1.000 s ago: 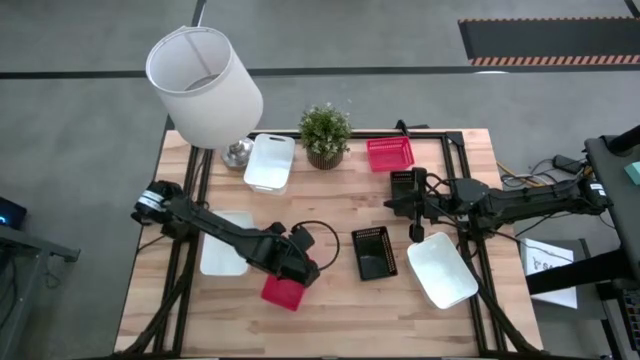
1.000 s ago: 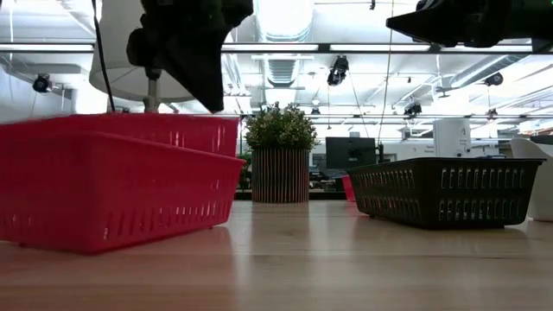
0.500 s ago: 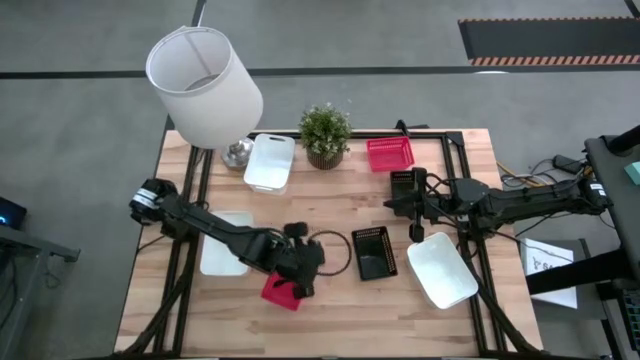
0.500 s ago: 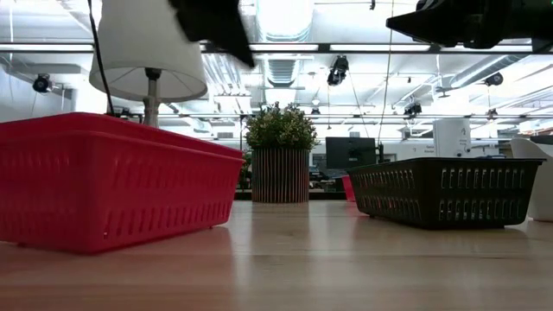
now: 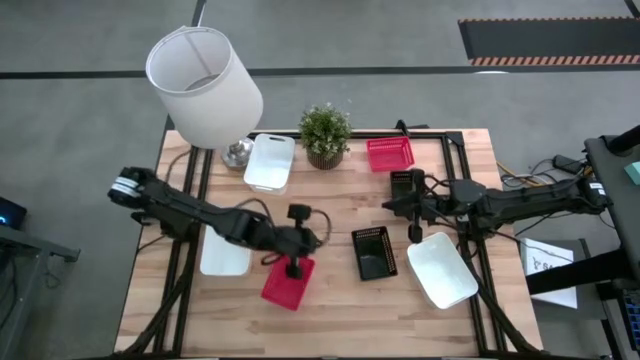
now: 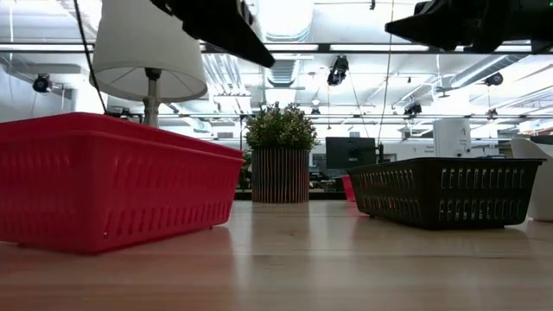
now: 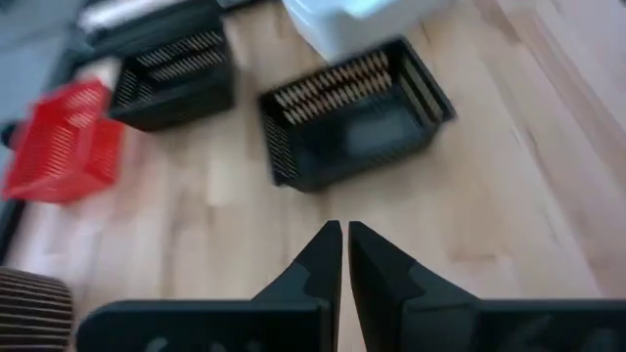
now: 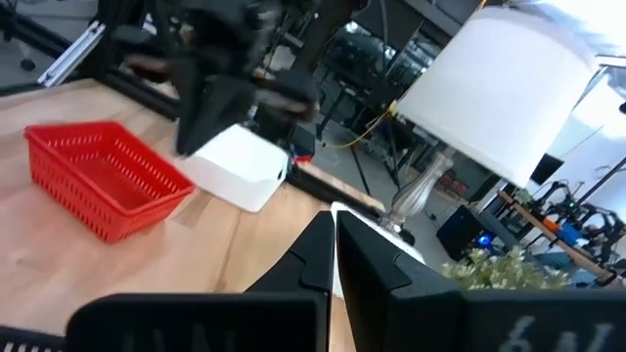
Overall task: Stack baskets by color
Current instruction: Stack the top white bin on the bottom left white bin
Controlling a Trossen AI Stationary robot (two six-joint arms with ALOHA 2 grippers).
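Note:
A red basket rests flat on the table near the front edge. A black basket stands to its right. Farther back are a second red basket and a second black one. White baskets lie at the left, far middle and right. My left gripper is shut and empty. It hangs above the near red basket's far edge and points at the black basket. My right gripper is shut and empty above the second black basket.
A big white lampshade on its stand rises at the far left corner. A small potted plant stands at the far middle. Bare wood shows between the near red basket and the black basket, and along the front edge.
My left gripper has risen from the near red basket, rolled about its own line and swung toward the right and far side; its fingers stay shut. A red rim that stood tipped up above the near red basket now sits level with it.

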